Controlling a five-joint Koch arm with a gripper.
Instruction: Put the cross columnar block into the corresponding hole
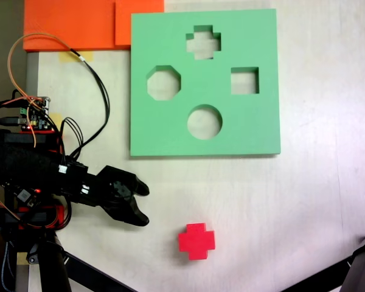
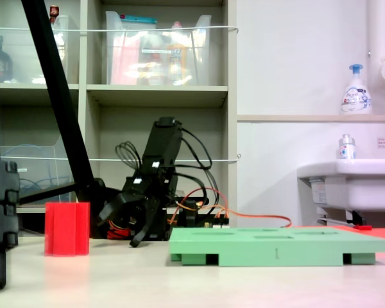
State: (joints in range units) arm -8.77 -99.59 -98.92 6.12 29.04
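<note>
Arm and gripper [image 1: 145,204] sit at about 8 o'clock in the fixed view from above, the black arm stretching from the left edge toward 3 o'clock, low over the worktop [image 1: 304,207]. Its two jaws stand apart, one tip above the other in that view, with nothing between them. In the low fixed view from the side the arm folds down from a raised elbow, and the gripper [image 2: 122,231] points down toward the worktop, jaws spread and empty.

Block [image 1: 196,241], red and plus-shaped, stands on the worktop at about 6 o'clock in the view from above, near the gripper's tips at their 4 o'clock, apart from them. In the side view the block [image 2: 67,228] stands upright at 9 o'clock, left of the gripper.

Board [image 1: 170,140], green and square, lies flat at 12 to 1 o'clock in the view from above, well apart from the block. The plus-shaped hole [image 1: 203,48] is at the board's 12 o'clock; an octagonal hole [image 1: 163,90] sits at its 9 o'clock, a square hole [image 1: 244,85] at 3 o'clock and a round hole [image 1: 204,126] at 6 o'clock. All four are unfilled. In the side view the board [image 2: 276,247] lies at 5 o'clock.

Orange foam sheets [image 1: 73,24] lie at 11 o'clock, touching the board's top left corner. Wires [image 1: 97,85] loop from a circuit board [image 1: 35,114] at 9 o'clock.
</note>
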